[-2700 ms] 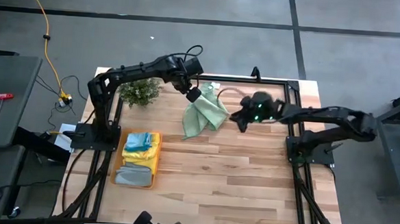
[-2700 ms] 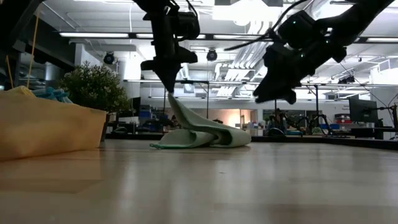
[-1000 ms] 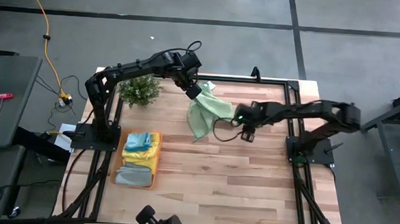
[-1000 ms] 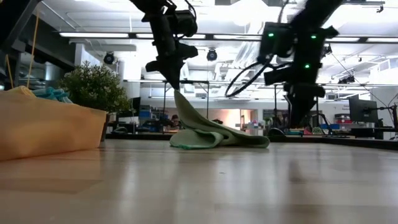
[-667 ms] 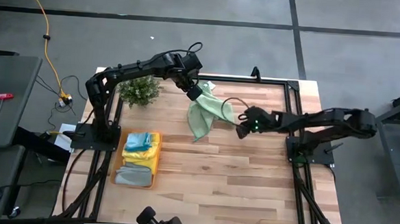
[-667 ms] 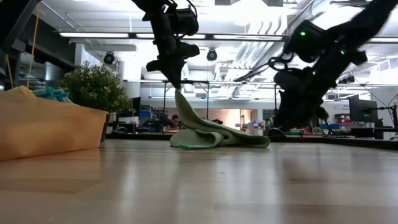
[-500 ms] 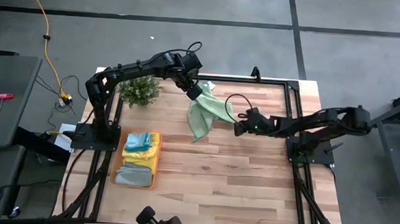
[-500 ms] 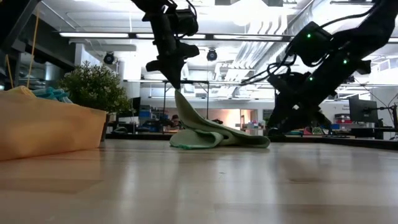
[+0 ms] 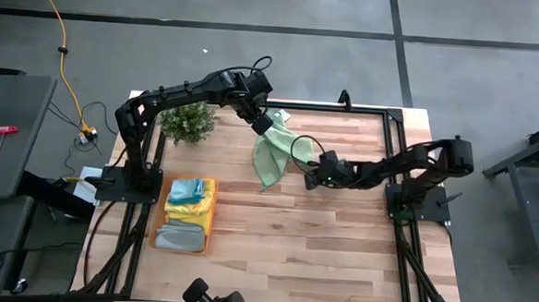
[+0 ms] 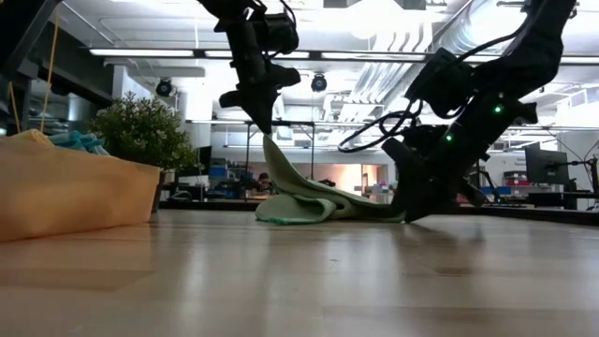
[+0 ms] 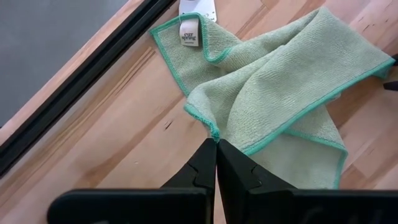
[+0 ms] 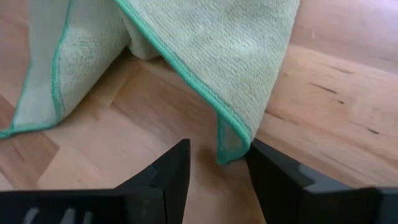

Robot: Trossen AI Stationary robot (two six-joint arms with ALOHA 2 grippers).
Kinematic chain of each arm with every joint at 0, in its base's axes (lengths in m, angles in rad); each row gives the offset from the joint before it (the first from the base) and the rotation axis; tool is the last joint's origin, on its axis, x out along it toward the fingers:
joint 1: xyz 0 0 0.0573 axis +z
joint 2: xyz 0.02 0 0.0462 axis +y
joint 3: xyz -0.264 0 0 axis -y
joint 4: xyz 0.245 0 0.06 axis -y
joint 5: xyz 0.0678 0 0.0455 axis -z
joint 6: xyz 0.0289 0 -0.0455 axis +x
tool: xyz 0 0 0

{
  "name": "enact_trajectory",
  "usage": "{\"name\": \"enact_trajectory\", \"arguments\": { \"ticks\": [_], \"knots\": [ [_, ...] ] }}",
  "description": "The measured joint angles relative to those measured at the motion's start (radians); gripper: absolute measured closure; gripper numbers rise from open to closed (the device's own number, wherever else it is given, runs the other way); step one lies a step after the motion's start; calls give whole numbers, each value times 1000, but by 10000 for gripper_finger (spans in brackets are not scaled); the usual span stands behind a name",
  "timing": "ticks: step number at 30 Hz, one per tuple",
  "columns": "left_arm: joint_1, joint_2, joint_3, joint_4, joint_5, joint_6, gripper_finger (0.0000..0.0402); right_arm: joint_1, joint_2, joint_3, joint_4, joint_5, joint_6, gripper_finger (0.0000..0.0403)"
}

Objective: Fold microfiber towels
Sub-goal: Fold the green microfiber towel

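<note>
- Nearest to the front of the counter [image 9: 338,256] lies the orange tray [image 9: 208,224], on the left side; it carries a small pile of towels, where I can count a grey towel [image 9: 179,237] in front, a yellow towel [image 9: 195,205] in the middle and a blue-teal towel [image 9: 185,189] behind
- These three look already put away, so I judge this part of the task as done, though how neatly they are folded cannot be told
- Further back, near the middle, the right gripper [image 12: 216,163] is low at the counter with its fingers open around a hanging corner of the pale green towel [image 9: 272,156]; it does not hold the corner yet
- This green towel is the one in work: it lies crumpled and half lifted, so the fold is not made and I judge it as only starting
- Behind it, the left gripper [image 11: 216,152] is closed tightly on another edge of the same towel and holds it up above the counter
- Farthest, at the back left corner, stands one small green plant [image 9: 189,123]
- Count: four towels, one tray, one plant, two arms
</note>
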Motion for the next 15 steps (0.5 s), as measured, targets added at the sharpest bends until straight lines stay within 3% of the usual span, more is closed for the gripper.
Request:
{"name": "enact_trajectory", "arguments": {
  "ticks": [6,12,15],
  "knots": [
    [0,0,0,0,-1,-20,401,-7,2,4,13,28,0,264],
    [0,0,0,0,2,-56,401,-24,2,3,-16,10,-36,384],
    [0,-5,0,-1,23,-57,401,-45,-20,2,-33,-46,-88,392]
  ]
}}
